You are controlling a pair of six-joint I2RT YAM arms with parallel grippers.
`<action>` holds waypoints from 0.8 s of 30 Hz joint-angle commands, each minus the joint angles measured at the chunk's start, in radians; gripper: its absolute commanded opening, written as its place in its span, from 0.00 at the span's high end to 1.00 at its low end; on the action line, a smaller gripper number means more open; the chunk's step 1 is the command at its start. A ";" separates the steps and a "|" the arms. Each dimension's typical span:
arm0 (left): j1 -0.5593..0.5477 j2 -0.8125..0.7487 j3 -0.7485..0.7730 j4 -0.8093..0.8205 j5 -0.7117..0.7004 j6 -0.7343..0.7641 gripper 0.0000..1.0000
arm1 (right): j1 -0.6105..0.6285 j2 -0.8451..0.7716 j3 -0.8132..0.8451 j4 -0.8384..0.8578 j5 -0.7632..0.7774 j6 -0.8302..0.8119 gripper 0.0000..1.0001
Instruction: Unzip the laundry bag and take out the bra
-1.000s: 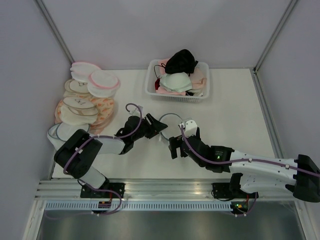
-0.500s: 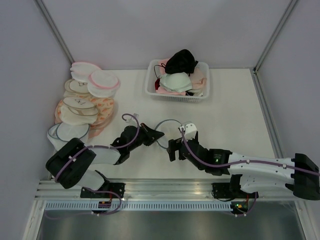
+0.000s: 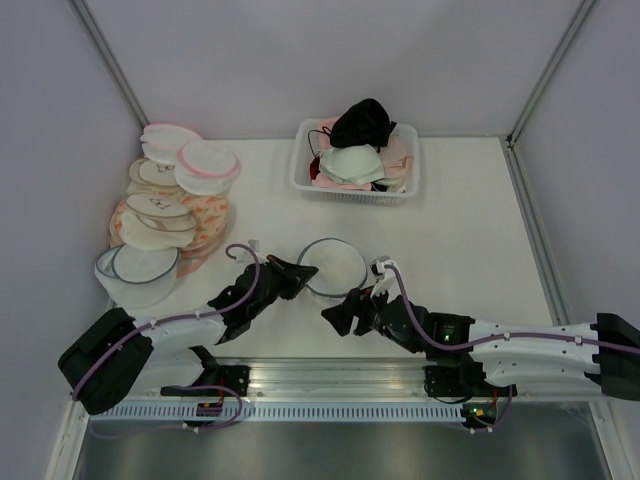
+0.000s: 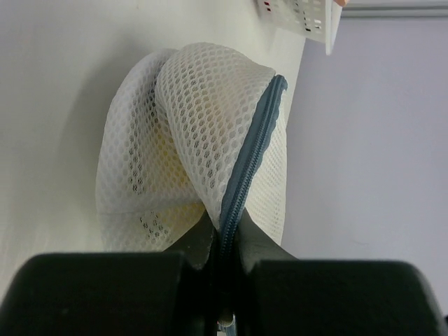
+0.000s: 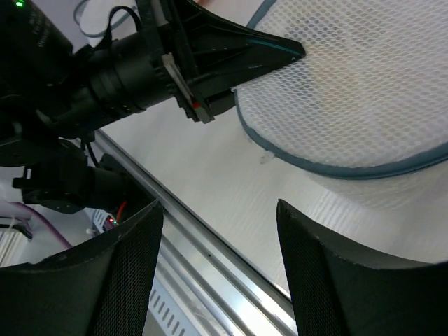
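Pinching the blue-grey zipper rim (image 4: 246, 175) of the laundry bag (image 3: 335, 262), the left gripper (image 3: 300, 270) is clamped tight at the bag's left edge. The bag lies on the table (image 3: 470, 220), between the basket (image 3: 400, 185) and the arms. The right gripper (image 3: 335, 315) sits just beside its near edge, fingers spread, grasping nothing. A faint yellow tint shows through the mesh.

On the laundry bag (image 4: 203, 119), the zipper rim (image 4: 246, 161) vanishes between the pinched fingers of the left gripper (image 4: 222, 225), so any pull there is hidden. Beyond those fingertips, the contents show only as a faint yellowish tint behind the mesh.
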 commanded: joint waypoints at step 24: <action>-0.022 -0.031 0.078 0.006 0.039 -0.093 0.98 | 0.073 0.077 -0.056 0.206 0.135 -0.113 0.32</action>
